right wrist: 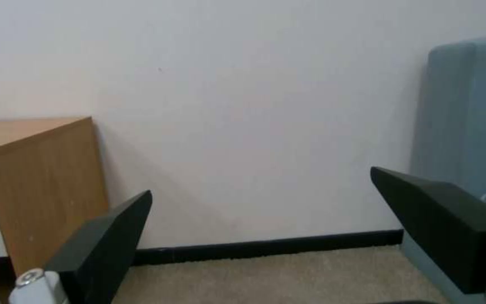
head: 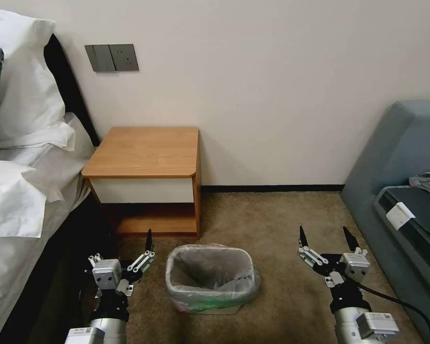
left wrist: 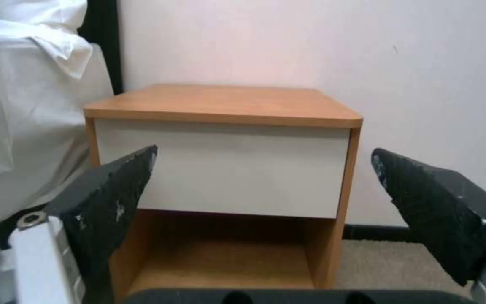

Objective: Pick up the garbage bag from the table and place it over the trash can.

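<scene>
The garbage bag [head: 203, 267], thin grey wrinkled plastic with green and pink at its lower edge, lines the trash can [head: 224, 310] and folds over its rim. The can stands on the carpet in front of the table [head: 143, 150], whose wooden top is bare. My left gripper [head: 124, 248] hovers open just left of the can, facing the table's white front panel [left wrist: 220, 169], with nothing between its fingers [left wrist: 114, 198]. To the right of the can my right gripper [head: 326, 239] is open and holds nothing; its fingers [right wrist: 440, 219] point at the wall and the table's side [right wrist: 40, 190].
A bed [head: 19, 205] with white pillows runs along the left, close to my left arm. A blue-grey sofa [head: 396, 157] with a cloth on it stands at the right. Brown carpet [head: 272, 220] lies open between table and sofa.
</scene>
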### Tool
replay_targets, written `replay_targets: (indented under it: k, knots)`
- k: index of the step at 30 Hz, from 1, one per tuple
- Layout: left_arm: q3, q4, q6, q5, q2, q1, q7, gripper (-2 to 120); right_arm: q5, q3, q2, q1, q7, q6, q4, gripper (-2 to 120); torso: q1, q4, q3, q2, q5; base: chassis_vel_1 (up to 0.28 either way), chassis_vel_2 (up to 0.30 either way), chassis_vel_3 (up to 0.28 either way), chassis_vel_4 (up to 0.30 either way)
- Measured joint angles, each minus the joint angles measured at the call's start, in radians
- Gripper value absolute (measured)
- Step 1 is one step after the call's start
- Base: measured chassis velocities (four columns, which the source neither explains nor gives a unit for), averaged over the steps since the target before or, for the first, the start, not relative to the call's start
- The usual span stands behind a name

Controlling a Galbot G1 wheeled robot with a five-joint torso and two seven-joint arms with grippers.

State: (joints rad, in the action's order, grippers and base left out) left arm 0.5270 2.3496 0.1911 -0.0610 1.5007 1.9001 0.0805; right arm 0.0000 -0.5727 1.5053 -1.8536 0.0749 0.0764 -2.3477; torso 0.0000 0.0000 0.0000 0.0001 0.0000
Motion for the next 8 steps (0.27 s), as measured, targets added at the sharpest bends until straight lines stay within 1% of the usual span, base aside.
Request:
replay_targets:
  k: [8]
  knots:
    - [0.0, -0.001, 0.0, 0.0, 0.0, 0.0, 0.0, 100, 0.0, 0.001, -0.001, 0.001, 0.0, 0.0, 0.001, 100, 0.0, 0.0, 0.0, 0.0, 0.0, 0.0, 0.0, 0.0, 0.0]
